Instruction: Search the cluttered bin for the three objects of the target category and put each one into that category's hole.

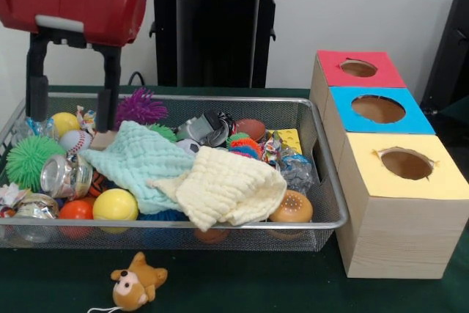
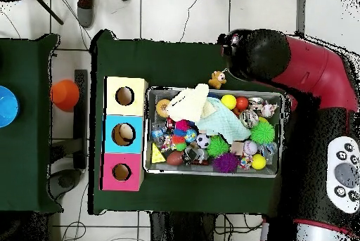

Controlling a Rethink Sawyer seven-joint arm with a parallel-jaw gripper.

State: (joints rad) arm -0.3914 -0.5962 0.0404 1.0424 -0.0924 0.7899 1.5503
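Wire-mesh bin [image 1: 322,181] holds the clutter: balls, spiky toys, a mint cloth [image 1: 135,159] and a pale yellow cloth [image 1: 227,188] draped on top. Beside it stands the box with red [image 1: 359,68], blue [image 1: 378,109] and yellow [image 1: 407,163] holes. High up by the bin's near side hangs the gripper [image 1: 72,86], fingers spread and holding nothing. A plush bear [image 1: 138,280] lies on the table outside the bin.

Wire bin [image 1: 322,181] is crammed with balls, spiky toys and two cloths. Beside it, three box holes are seen: red [image 1: 358,68], blue [image 1: 378,108], yellow [image 1: 406,163].
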